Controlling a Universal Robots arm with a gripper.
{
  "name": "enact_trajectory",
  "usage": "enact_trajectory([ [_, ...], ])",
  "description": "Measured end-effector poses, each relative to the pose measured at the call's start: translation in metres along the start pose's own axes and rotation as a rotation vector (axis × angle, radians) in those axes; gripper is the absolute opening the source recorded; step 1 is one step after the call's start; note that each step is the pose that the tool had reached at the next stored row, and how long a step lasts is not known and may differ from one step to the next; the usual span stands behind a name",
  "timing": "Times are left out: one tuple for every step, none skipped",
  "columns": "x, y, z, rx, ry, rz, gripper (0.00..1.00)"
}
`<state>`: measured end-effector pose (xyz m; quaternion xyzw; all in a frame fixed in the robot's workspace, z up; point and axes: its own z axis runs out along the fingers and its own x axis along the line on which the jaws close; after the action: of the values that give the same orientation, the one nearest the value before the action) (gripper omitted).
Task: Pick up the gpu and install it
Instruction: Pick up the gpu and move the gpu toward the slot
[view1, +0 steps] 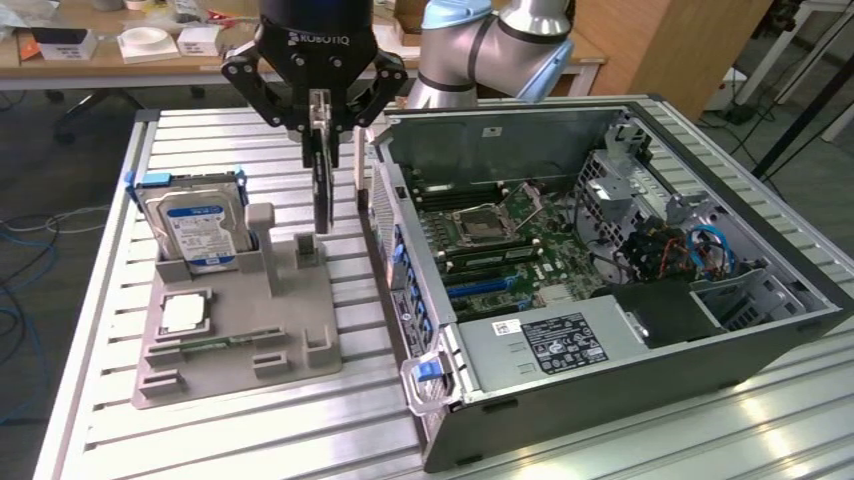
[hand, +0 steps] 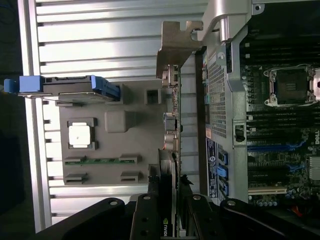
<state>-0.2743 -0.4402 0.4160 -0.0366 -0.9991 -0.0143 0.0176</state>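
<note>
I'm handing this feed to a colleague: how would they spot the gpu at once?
Start at the open computer case; on the exterior view's left of it lies a grey holder tray. Above that tray the gripper holds the gpu hanging on edge. It is a thin dark card with a silvery bracket, unlike the boxy blue-labelled hard drive standing in the tray.

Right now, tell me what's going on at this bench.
The robot arm's end effector is shut on the gpu, holding the card upright by its top edge. It hangs over the grey parts holder, between the hard drive standing in that holder and the open computer case. The card is outside the case and not yet installed.
</note>
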Motion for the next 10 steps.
enact_trajectory([
  [-0.001, 0.0001, 0.0, 0.0, 0.0, 0.0, 0.26],
  [-0.0021, 0.0002, -0.0001, 0.0, 0.0, 0.0, 0.26],
  [-0.0032, 0.0002, -0.0001, 0.0, 0.0, 0.0, 0.26],
  [-0.0043, 0.0003, -0.0002, 0.0001, 0.0, 0.0, 0.26],
  [-0.0055, 0.0004, -0.0002, 0.0001, 0.0, 0.0, 0.26],
  [-0.0066, 0.0005, -0.0003, 0.0001, 0.0, 0.0, 0.26],
  [-0.0077, 0.0006, -0.0003, 0.0001, 0.0001, 0.0, 0.26],
  [-0.0088, 0.0006, -0.0003, 0.0001, 0.0, 0.0, 0.26],
  [-0.0098, 0.0007, -0.0004, 0.0001, 0.0, 0.0, 0.26],
  [-0.0108, 0.0008, -0.0004, 0.0, 0.0, 0.0, 0.26],
])
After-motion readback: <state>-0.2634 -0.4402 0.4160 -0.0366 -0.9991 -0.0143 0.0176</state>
